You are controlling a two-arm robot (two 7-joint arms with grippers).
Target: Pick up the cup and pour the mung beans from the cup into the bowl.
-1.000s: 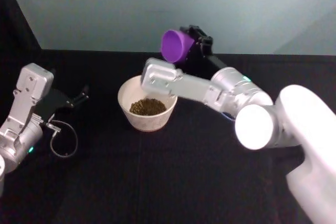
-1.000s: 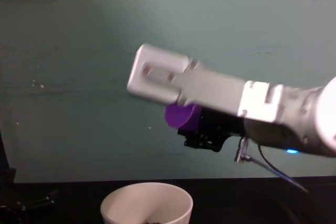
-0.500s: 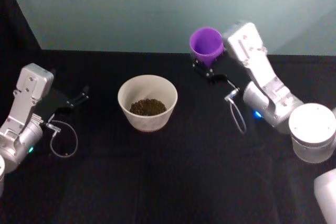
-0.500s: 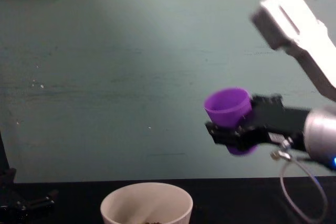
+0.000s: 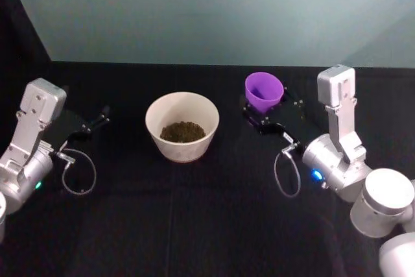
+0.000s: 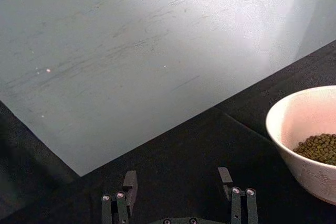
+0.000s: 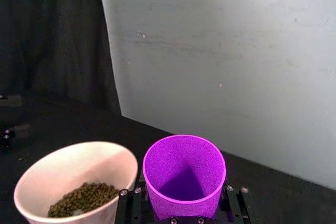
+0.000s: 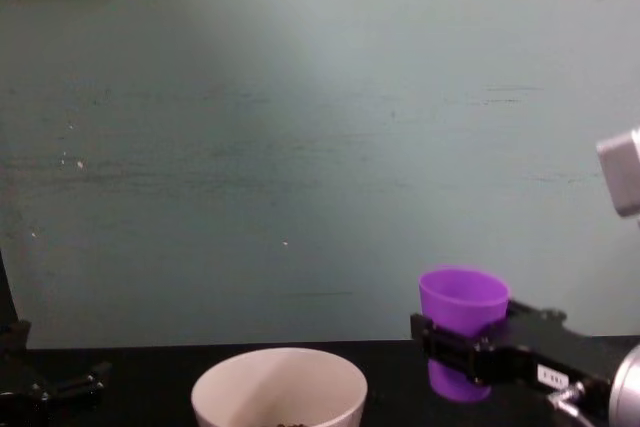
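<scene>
Head view: cup upright, mouth up, gripped in right gripper jaws, to the right of bowl; mung beans lie in bowl. Left gripper parked at far left.

Right wrist: cup looks empty, axis vertical, bowl just beside.

Left wrist: left gripper jaws wide, empty.

Chest: cup low near surface. A second ago it was tipped over bowl; since righted, carried right and lowered.
</scene>
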